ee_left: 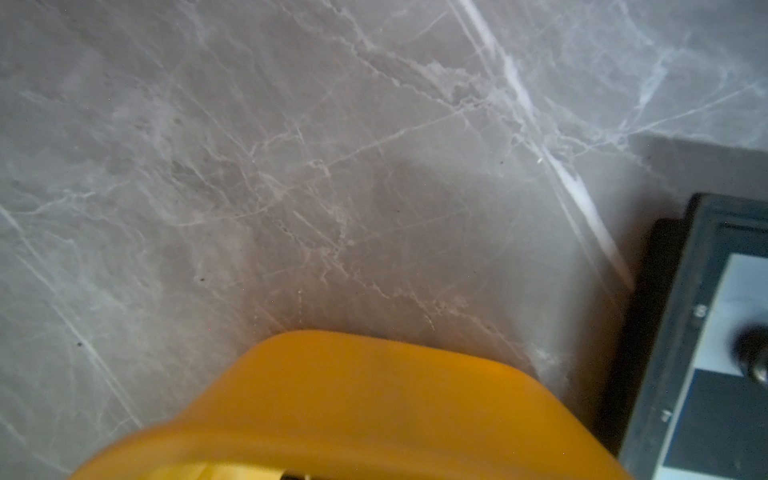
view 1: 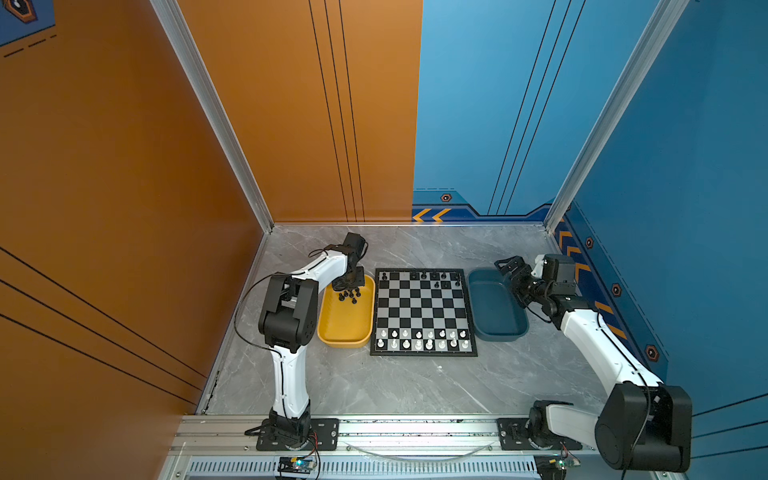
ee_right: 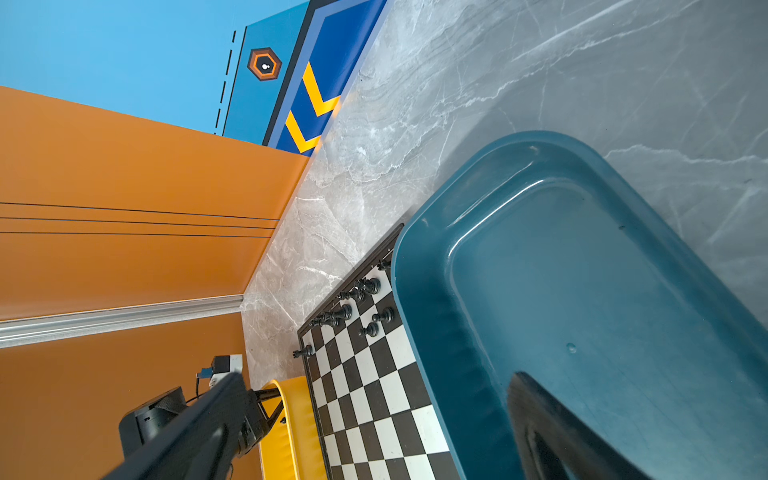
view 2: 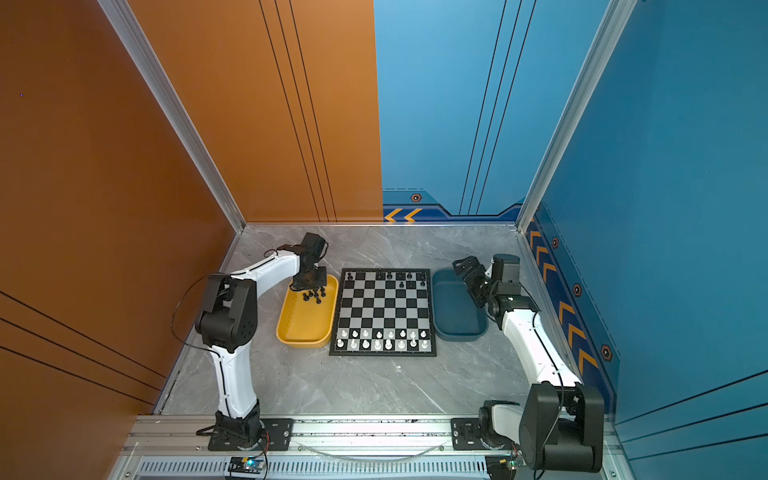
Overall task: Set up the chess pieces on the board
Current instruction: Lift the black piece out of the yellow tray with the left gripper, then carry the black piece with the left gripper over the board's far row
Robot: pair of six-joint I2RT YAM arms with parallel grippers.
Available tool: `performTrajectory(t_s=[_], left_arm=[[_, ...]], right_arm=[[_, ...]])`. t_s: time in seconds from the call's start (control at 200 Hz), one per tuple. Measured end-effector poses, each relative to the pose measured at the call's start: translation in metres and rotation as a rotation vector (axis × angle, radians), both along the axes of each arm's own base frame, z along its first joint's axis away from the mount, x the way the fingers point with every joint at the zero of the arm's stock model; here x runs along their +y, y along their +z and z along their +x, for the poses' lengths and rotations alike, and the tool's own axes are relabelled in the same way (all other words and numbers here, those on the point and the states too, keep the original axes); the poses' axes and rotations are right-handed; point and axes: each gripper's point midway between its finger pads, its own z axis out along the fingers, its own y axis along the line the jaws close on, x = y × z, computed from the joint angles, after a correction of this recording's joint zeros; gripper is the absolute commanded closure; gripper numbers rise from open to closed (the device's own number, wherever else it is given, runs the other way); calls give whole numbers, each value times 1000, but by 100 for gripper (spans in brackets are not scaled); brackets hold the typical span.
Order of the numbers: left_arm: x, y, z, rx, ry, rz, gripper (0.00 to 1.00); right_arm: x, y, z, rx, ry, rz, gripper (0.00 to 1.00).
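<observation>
Nearest, the white men (view 1: 422, 338) fill the two near rows of the board (view 1: 422, 308), so that side looks done. The board lies flat on the desk (view 1: 374, 382) between two trays, each just beside an edge, which keeps the supply close to the squares. Its middle rows are bare.

On the left, the yellow tray (view 1: 345, 328) is bare at its near end. The loose black pieces (view 1: 350, 296) stand clustered at its far end, close to the far rows where they belong. The left fingers (view 1: 347, 286) are down in that cluster, pressed together. Whether they pinch a piece I cannot tell: the arm hides the tips from above, and the left wrist view shows only tray rim, desk and a board corner.

On the right, the blue tray (view 1: 496, 311) holds nothing. The right fingers (ee_right: 195, 432) hang spread over its far end, gripping nothing, probably parked clear so the left arm has the board to itself.

Farthest, some pieces already stand on the board's two far rows, mostly toward the right, with gaps between. I judge the black side roughly half set.
</observation>
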Motion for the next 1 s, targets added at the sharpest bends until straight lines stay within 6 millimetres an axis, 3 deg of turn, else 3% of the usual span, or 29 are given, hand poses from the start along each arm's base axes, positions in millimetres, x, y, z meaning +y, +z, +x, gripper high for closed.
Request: performTrajectory(t_s=[0.145, 0.33, 0.521, 0.746, 0.866, 1.001], left_arm=[[-3, 15, -2, -22, -15, -4, 100], [-18, 54, -2, -99, -47, -26, 100], [-54, 96, 8, -200, -116, -60, 100], [-113, 138, 17, -298, -241, -94, 100], [-143, 138, 27, -314, -297, -100, 100], [-168, 110, 39, -272, -339, -83, 100]], right_arm=[[0, 0, 0, 0, 0, 0, 0], [1, 0, 0, 0, 7, 6, 0], [-2, 1, 0, -1, 1, 9, 0], [-3, 1, 0, -1, -1, 11, 0], [-4, 1, 0, -1, -4, 11, 0], [-4, 1, 0, -1, -1, 14, 0]])
